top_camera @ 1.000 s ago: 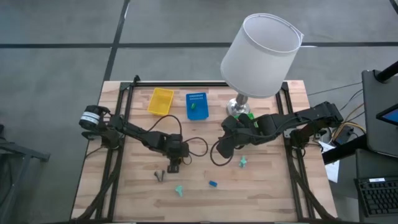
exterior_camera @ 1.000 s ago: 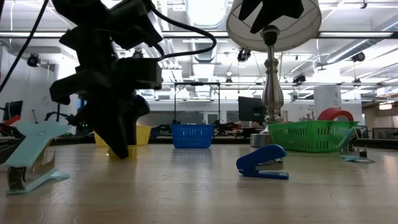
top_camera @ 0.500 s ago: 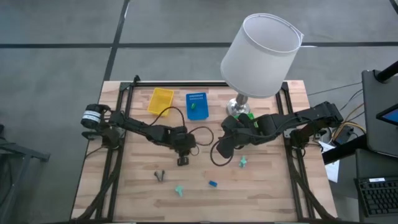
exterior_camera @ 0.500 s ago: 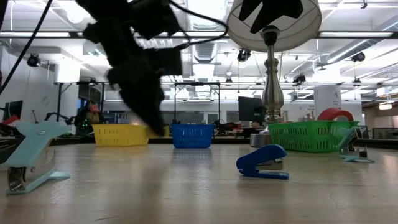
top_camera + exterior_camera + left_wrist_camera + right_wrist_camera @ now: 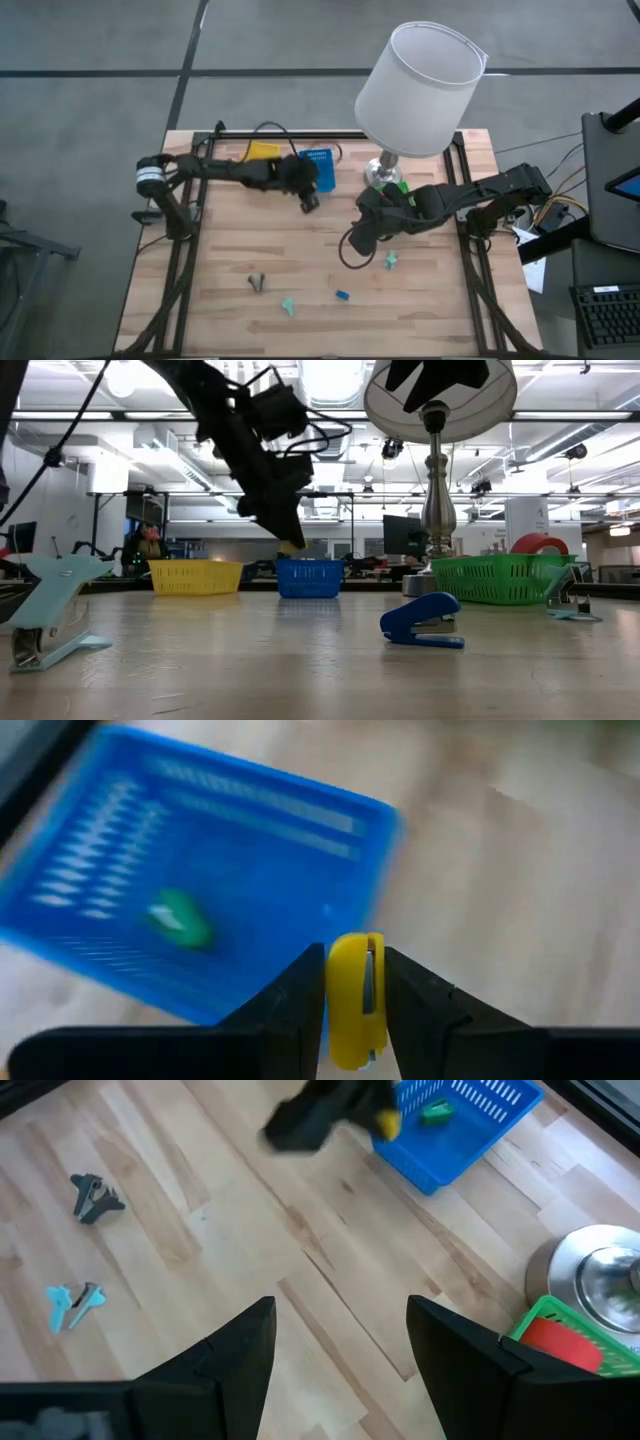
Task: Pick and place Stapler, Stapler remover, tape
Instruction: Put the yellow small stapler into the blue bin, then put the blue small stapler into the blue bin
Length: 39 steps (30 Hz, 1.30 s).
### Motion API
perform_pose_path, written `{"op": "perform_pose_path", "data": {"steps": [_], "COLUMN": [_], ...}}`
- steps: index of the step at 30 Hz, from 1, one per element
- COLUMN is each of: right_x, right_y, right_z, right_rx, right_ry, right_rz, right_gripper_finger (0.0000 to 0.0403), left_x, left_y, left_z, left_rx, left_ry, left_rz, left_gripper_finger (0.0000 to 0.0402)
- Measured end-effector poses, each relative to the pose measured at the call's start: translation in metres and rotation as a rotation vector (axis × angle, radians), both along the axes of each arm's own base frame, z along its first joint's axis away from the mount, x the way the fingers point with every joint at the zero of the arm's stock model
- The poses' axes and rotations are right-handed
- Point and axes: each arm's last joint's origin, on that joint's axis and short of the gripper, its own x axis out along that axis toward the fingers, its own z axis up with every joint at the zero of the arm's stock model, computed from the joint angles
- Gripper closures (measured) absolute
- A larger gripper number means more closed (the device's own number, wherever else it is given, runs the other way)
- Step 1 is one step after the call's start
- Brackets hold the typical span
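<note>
My left gripper hangs above the table at the near edge of the blue basket, shut on a small yellow stapler. A green stapler lies in that basket. My right gripper hovers open and holds nothing at mid-table, right of centre. On the near half of the table lie a blue stapler, two teal stapler removers and a dark one. Red tape sits in the green basket by the lamp's foot. My left gripper pinches the yellow stapler's two flat sides between its two fingers. The fingers slant down toward the right. The stapler stands on edge in the hold, lifted clear of the table in front of the blue basket.
A tall lamp with a white shade stands at the far right and my right arm covers most of the green basket from above. A yellow basket stands left of the blue one. Cables loop from both arms over the table.
My left gripper has risen from the table's near middle and swung toward the far edge, up to the blue basket. The yellow stapler has gone with it, lifted clear of the wood.
</note>
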Motion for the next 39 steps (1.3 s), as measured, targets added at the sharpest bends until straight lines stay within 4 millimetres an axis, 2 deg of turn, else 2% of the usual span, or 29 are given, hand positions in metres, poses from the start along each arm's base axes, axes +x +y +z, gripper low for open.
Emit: {"op": "perform_pose_path", "data": {"steps": [5, 9, 16, 22, 28, 33, 39], "right_x": [0.000, 0.000, 0.000, 0.000, 0.001, 0.000, 0.000], "right_y": [0.000, 0.000, 0.002, 0.002, 0.005, 0.007, 0.010], "right_z": [0.000, 0.000, 0.001, 0.001, 0.001, 0.001, 0.000], "right_rx": [0.010, 0.014, 0.025, 0.035, 0.058, 0.064, 0.076], "right_ry": [-0.004, -0.005, -0.016, -0.020, -0.032, -0.035, -0.034], "right_rz": [-0.012, -0.012, -0.016, -0.024, -0.018, -0.013, -0.011], "right_gripper_finger": [0.0184, 0.0184, 0.0184, 0.0184, 0.0184, 0.0184, 0.0184], "left_x": [-0.005, -0.003, 0.002, 0.012, 0.019, 0.017, 0.012], "left_y": [0.037, 0.056, 0.086, 0.100, 0.106, 0.108, 0.105], "left_z": [0.007, -0.004, -0.015, -0.009, -0.011, -0.024, -0.021], "left_rx": [-0.073, -0.178, -0.200, -0.232, -0.251, -0.307, -0.340], "left_ry": [-0.084, -0.110, -0.126, -0.178, -0.182, -0.137, -0.108], "left_rz": [0.129, 0.111, 0.222, 0.228, 0.218, 0.281, 0.311], "left_gripper_finger": [0.0308, 0.0306, 0.0305, 0.0299, 0.0267, 0.0242, 0.0230]}}
